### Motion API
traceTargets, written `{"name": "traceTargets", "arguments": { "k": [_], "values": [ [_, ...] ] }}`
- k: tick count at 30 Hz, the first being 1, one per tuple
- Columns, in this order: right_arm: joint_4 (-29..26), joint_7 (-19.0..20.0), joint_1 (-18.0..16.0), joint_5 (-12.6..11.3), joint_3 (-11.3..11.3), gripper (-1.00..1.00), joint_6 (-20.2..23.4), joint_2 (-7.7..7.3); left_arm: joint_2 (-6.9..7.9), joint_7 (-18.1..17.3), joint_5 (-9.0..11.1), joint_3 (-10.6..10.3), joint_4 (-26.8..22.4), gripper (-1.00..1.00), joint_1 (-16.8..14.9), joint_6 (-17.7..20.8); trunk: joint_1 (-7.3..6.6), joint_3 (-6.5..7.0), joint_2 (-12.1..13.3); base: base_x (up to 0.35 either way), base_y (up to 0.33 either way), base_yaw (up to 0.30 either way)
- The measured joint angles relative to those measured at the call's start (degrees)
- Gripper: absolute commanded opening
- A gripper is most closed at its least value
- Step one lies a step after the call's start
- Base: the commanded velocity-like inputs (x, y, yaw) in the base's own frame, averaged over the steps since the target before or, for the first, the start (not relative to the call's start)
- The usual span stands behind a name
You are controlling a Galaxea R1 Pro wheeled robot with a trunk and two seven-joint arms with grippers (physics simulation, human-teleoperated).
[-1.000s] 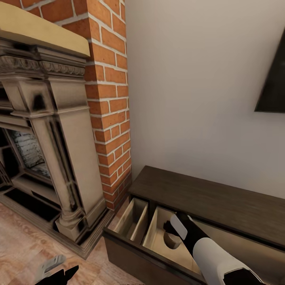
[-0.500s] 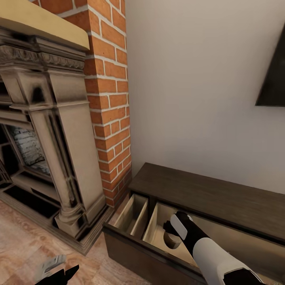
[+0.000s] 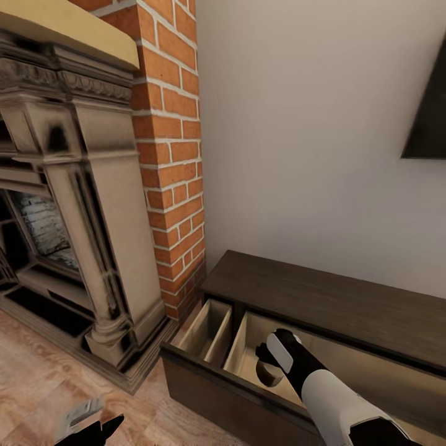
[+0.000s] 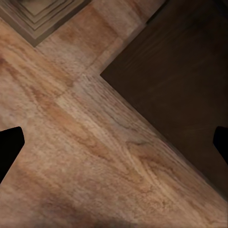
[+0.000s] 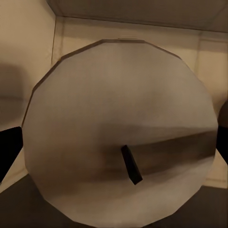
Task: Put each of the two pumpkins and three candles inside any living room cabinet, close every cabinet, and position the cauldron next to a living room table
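A beige candle [image 5: 121,133], its dark wick facing the wrist camera, sits clamped in the right claw [image 3: 267,359] — held low inside the open drawer [image 3: 204,331] of the dark cabinet [image 3: 334,303], apparently so it can be set down there. The left claw [image 3: 87,424] hangs spread and empty over the plank floor [image 4: 95,156], beside the brick fireplace [image 3: 80,186].

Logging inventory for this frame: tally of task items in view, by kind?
Candles: 1, candle between the right gripper fingers, over the open cabinet drawer.
Cabinets: 1.
Pumpkins: 0.
Cauldrons: 0.
Total: 2.
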Motion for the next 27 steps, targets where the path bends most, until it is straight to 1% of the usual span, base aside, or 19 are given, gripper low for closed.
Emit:
{"name": "traceTargets", "arguments": {
  "k": [3,14,27],
  "values": [
    [-0.01,0.00,-0.12,-0.02,0.00,-1.00,-0.02,-0.01,0.00,0.00,-0.02,0.00,0.00,1.00,0.00,0.01,0.08,-0.66,-0.04,0.000,0.000,0.000],
    [0.06,0.00,-0.50,0.04,0.01,-1.00,-0.11,-0.02,0.00,0.00,0.02,0.00,0.00,1.00,0.00,0.01,0.07,-0.67,-0.05,0.004,0.001,0.000],
    [0.07,0.00,-0.54,0.04,0.01,-1.00,-0.10,-0.02,0.00,0.00,0.00,0.00,0.00,1.00,0.00,0.02,0.06,-0.67,-0.05,0.104,0.015,0.000]
  ]
}}
